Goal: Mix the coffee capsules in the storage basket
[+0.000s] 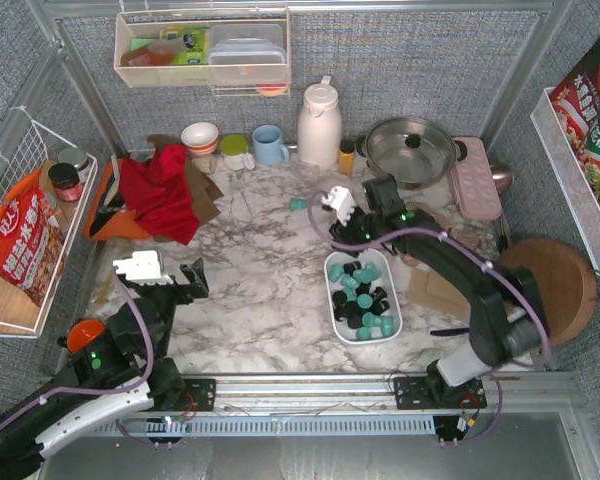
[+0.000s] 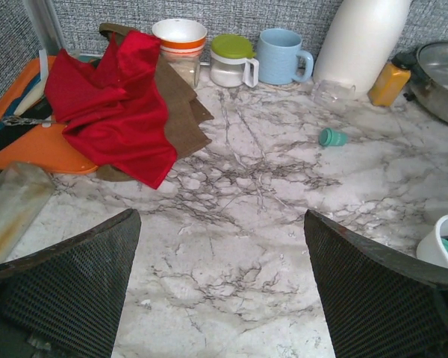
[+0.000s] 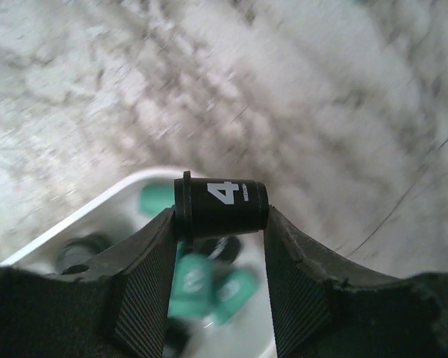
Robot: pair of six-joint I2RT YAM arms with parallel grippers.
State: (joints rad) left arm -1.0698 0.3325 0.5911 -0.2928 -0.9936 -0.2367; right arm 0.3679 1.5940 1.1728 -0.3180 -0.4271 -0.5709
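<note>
Right end effector [image 3: 218,224] pinching a black capsule [image 3: 220,211], apparently above the white basket [image 1: 329,290] of teal and black capsules [image 1: 363,295] on the counter [image 1: 260,280]. Left end effector [image 2: 220,220] spread wide over the counter.

- Red cloth [image 1: 160,190] is lying crumpled over a brown cloth [image 1: 206,192], both overlapping an orange tray [image 1: 102,218].
- Bowl [image 1: 200,135], green-lidded jar [image 1: 234,148], blue mug [image 1: 269,144] and white thermos [image 1: 319,125] are standing in a row along the back wall.
- Lidded steel pan [image 1: 410,150] is sitting right of the thermos, with a small orange bottle [image 1: 347,157] between them.
- Round wooden board [image 1: 552,290] is lying at the right edge.
- Red snack bag [image 1: 22,240] is resting in the wire basket [image 1: 15,135].
</note>
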